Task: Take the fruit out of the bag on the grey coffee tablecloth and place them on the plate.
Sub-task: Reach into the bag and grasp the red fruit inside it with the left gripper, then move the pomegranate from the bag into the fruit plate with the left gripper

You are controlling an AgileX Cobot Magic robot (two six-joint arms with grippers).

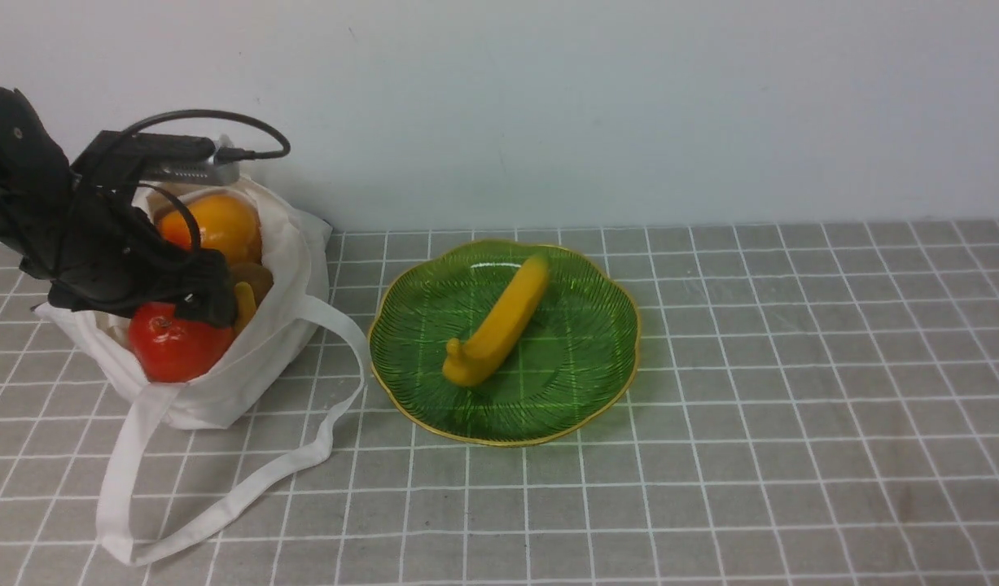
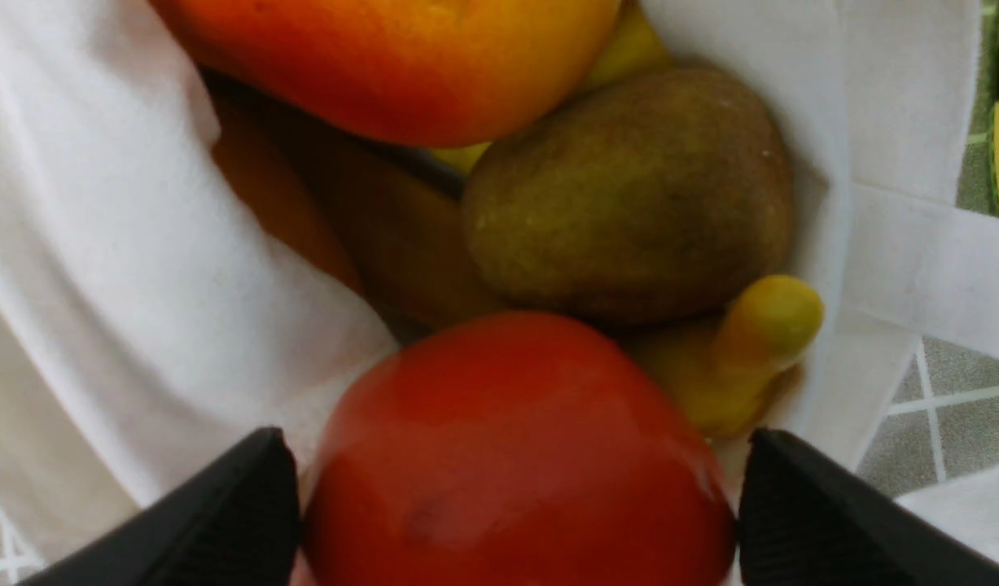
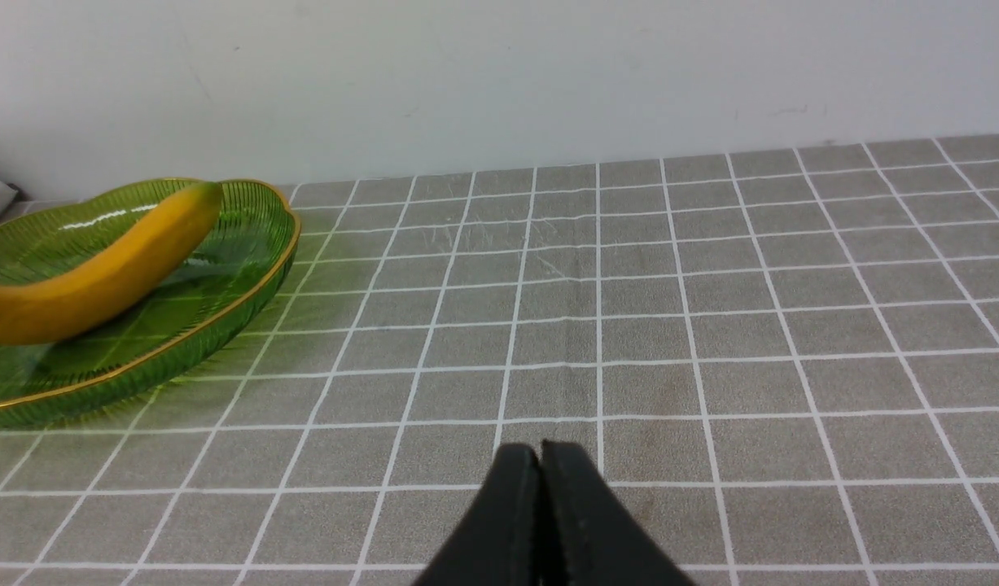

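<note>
The off-white bag (image 1: 247,382) stands at the left on the grey checked tablecloth (image 1: 792,407). In it are a red apple (image 1: 173,346), an orange-yellow pear (image 1: 214,224), a brown kiwi (image 1: 255,277) and a yellow banana end (image 1: 244,303). My left gripper (image 1: 198,305) reaches into the bag mouth. In the left wrist view the gripper (image 2: 515,443) is open, with its fingers on either side of the apple (image 2: 507,488), with the kiwi (image 2: 629,195), pear (image 2: 401,57) and banana (image 2: 760,334) beyond. The green plate (image 1: 580,366) holds one banana (image 1: 503,321). My right gripper (image 3: 540,456) is shut and empty, low over the cloth.
The bag's long strap handles (image 1: 222,505) trail over the cloth toward the front left. A pale wall (image 1: 629,106) closes the back. In the right wrist view the plate (image 3: 247,301) with its banana (image 3: 100,268) lies off to one side of the gripper.
</note>
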